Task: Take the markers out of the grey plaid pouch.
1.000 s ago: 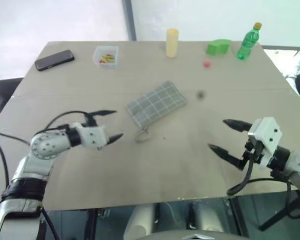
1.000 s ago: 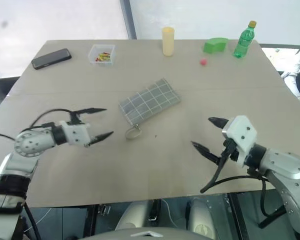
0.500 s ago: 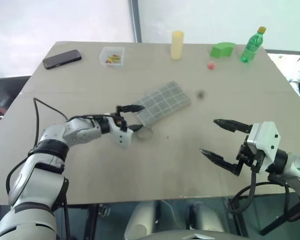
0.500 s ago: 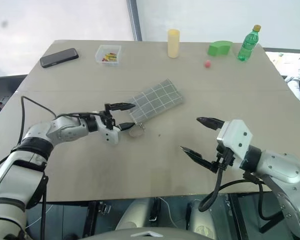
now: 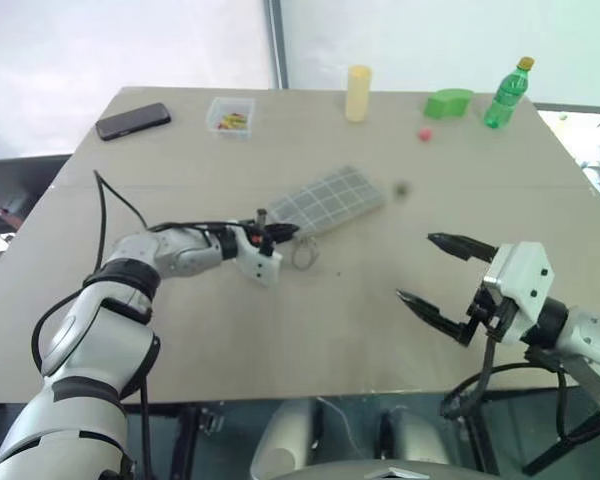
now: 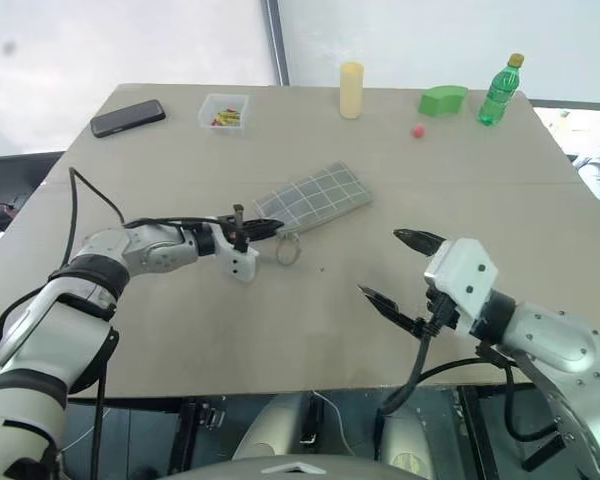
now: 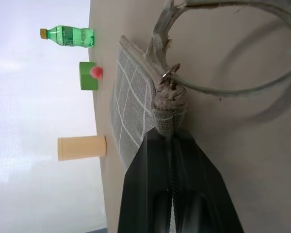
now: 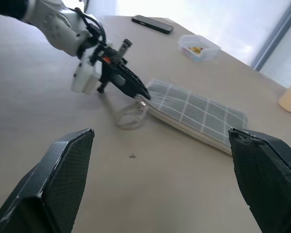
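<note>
Left pincer (image 5: 280,232) now at pouch (image 5: 330,200); phone (image 5: 132,121), bottle (image 5: 507,91) distant.

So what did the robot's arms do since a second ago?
The left gripper reached across the table to the grey plaid pouch and shut on the pouch's corner by its ring pull. A second ago it hung open, well short of the pouch. The right gripper stayed open and off the pouch. The pouch lies flat as before, and no markers are out.
</note>
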Motion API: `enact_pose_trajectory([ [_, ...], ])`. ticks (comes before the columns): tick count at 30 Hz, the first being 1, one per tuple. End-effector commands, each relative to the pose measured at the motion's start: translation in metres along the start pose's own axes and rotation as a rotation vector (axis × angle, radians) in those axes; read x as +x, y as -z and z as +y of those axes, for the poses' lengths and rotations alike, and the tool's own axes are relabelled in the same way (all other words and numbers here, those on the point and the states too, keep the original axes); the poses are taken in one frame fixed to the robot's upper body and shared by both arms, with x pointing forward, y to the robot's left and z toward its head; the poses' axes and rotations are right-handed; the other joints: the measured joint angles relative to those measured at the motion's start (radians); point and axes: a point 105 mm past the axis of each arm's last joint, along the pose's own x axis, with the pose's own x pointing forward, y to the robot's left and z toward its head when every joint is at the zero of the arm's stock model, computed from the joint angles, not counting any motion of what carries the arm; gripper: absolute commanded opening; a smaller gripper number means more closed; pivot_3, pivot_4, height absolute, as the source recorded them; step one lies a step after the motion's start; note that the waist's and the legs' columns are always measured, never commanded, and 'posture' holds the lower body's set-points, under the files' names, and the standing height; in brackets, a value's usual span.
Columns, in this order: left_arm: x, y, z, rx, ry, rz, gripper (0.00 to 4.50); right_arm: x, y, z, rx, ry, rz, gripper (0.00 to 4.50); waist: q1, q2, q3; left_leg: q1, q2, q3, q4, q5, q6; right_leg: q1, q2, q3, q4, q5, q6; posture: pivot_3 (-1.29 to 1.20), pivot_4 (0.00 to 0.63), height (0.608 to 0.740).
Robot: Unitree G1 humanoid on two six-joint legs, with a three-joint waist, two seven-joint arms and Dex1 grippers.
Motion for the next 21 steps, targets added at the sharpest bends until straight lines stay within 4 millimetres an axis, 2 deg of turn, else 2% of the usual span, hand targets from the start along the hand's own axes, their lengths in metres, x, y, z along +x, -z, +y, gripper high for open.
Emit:
enact_pose_trajectory([
  [1,0.004,-0.001,0.002,-0.066,-0.034,0.001,0.03,0.006,0.002,-0.006,-0.044,0.075,0.046,4.5,0.0,0.0,0.0,0.0,0.0,0.0,0.0,0.0,0.0,0.0,0.0,0.0,0.0,0.0,0.0,0.0,0.15,0.736],
  [4,0.003,-0.003,0.031,-0.159,-0.176,-0.025,0.03,0.023,0.008,-0.004,0.105,0.062,0.089,4.5,-0.001,-0.001,0.0,-0.001,0.0,0.0,0.001,0.0,0.0,0.0,-0.001,0.0,0.0,0.0,0.0,0.0,0.15,0.736],
  [7,0.001,-0.009,0.06,-0.237,-0.28,-0.095,0.03,0.052,0.0,-0.007,0.345,0.028,0.033,4.5,-0.011,-0.006,0.004,-0.005,0.001,-0.001,0.001,0.002,0.004,-0.004,-0.001,-0.001,-0.001,0.002,-0.003,0.0,0.15,0.736],
  [9,0.0,-0.014,0.071,-0.26,-0.308,-0.131,0.03,0.065,-0.005,-0.01,0.457,0.011,0.011,4.5,-0.021,-0.007,0.004,-0.006,0.001,-0.001,0.001,0.003,0.003,-0.005,-0.001,0.0,-0.001,0.002,-0.003,0.0,0.15,0.736],
  [14,-0.002,-0.021,0.076,-0.291,-0.315,-0.17,0.03,0.089,-0.005,-0.006,0.579,-0.053,0.029,4.5,-0.04,-0.007,0.005,-0.007,-0.003,0.001,-0.002,0.004,0.002,-0.007,0.001,0.0,-0.001,0.002,-0.003,0.0,0.15,0.736],
  [21,-0.006,-0.029,0.067,-0.292,-0.3,-0.19,0.03,0.112,-0.011,-0.011,0.669,-0.062,-0.001,4.5,-0.046,-0.007,0.005,-0.006,-0.005,0.004,-0.002,0.002,0.004,-0.007,0.002,0.001,0.001,0.002,-0.003,0.0,0.15,0.736],
])
